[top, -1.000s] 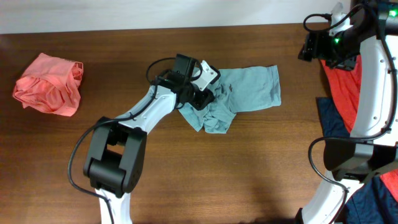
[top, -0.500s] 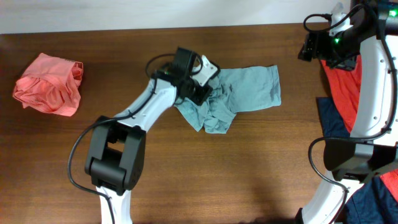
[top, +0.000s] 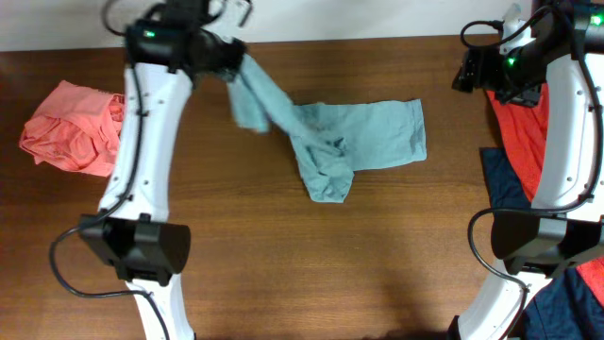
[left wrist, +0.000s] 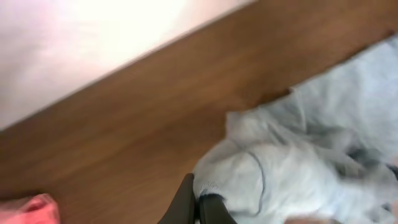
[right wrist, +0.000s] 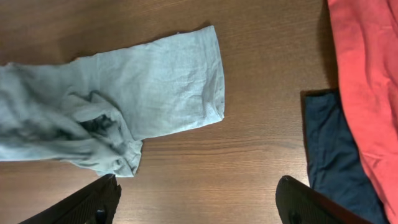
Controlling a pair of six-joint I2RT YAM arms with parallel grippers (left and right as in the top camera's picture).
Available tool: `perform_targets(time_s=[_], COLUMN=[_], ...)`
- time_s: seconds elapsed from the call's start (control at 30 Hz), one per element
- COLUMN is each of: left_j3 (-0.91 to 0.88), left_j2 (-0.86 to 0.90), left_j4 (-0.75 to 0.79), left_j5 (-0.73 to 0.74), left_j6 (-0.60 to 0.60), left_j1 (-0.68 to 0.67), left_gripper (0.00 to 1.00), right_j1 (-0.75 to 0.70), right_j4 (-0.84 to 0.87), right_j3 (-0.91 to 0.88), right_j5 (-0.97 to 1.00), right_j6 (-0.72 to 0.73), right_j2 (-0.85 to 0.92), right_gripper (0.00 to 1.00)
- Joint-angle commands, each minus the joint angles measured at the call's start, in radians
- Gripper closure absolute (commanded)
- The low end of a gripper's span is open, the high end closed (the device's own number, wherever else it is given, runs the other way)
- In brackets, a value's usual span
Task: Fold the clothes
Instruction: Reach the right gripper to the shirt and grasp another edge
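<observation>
1. Your left gripper point(top: 229, 59) is clamping a corner of the pale blue-green T-shirt point(top: 363, 137), its fingers pinched together on the cloth. A second ago it was sitting low over the crumpled middle; now it is hauling that corner up and toward the far left of the table point(top: 396, 246).
2. The T-shirt is stretching in a strand from the gripper down to its bunched part. Its right half is lying flat mid-table, where it lay before.
3. The pull is opening out the crumple, so I judge you are spreading the shirt, not folding it yet.
4. Your right gripper point(right wrist: 196, 193) is hanging high over the table's right side, unmoved, with its fingers wide apart and holding nothing.
5. The salmon-pink garment point(top: 74, 127) is waiting at the left. The orange-red garment point(top: 524, 123) and the navy garment point(top: 500, 189) are lying at the right edge.
</observation>
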Motion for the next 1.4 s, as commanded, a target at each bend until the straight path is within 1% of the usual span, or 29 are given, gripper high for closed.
perform_targets(time_s=[0.0,0.07,0.1,0.13,0.23,0.33,0.5,0.63,0.73,0.8,0.97,1.07,1.1,1.23,1.37], left_j3=[0.06,0.076,0.081,0.085,0.086,0.086,0.086,0.086,0.086,0.086,0.086,0.086,0.086,0.086,0.086], left_j2=[-0.008,-0.008,-0.008,-0.008,-0.008,-0.008,-0.008,-0.008,-0.008,-0.008,-0.008,-0.008,-0.008,-0.008,-0.008], left_j4=[-0.02,-0.018,-0.015,-0.01,0.004,0.023,0.044,0.062,0.07,0.072,0.072,0.071,0.071,0.071,0.071], left_j5=[-0.029,-0.029,-0.029,-0.029,-0.029,-0.029,-0.029,-0.029,-0.029,-0.028,-0.013,-0.013,-0.013,-0.007,0.002], left_j6=[0.026,0.026,0.026,0.026,0.026,0.026,0.025,0.013,-0.036,-0.085,-0.084,-0.084,-0.084,-0.084,-0.085], left_j1=[0.011,0.011,0.01,0.01,0.011,0.011,0.011,0.016,0.033,0.052,0.059,0.059,0.059,0.059,0.059], left_gripper=[0.99,0.99,0.99,0.99,0.99,0.99,0.99,0.99,0.99,0.99,0.99,0.99,0.99,0.99,0.99], right_j1=[0.0,0.007,0.013,0.034,0.101,0.191,0.34,0.444,0.491,0.531,0.599,0.631,0.644,0.665,0.667], right_j4=[-0.012,-0.034,-0.046,-0.059,-0.059,-0.059,-0.015,0.114,0.216,0.33,0.536,0.663,0.728,0.888,1.018], right_j3=[-0.005,-0.005,-0.005,-0.007,-0.015,-0.039,-0.134,-0.323,-0.456,-0.552,-0.662,-0.72,-0.752,-0.822,-0.885], right_j5=[-0.116,-0.202,-0.221,-0.229,-0.23,-0.224,-0.166,-0.166,-0.17,-0.169,-0.165,-0.134,-0.113,-0.082,-0.082], right_j6=[-0.054,-0.104,-0.121,-0.141,-0.145,-0.185,-0.193,-0.189,-0.181,-0.191,-0.254,-0.27,-0.272,-0.281,-0.298], right_j2=[-0.037,-0.037,-0.037,-0.037,-0.038,-0.038,-0.038,-0.038,-0.038,-0.038,-0.038,-0.037,-0.037,-0.037,-0.037], right_gripper=[0.17,0.21,0.21,0.24,0.24,0.24,0.24,0.25,0.25,0.25,0.25,0.25,0.26,0.33,0.45])
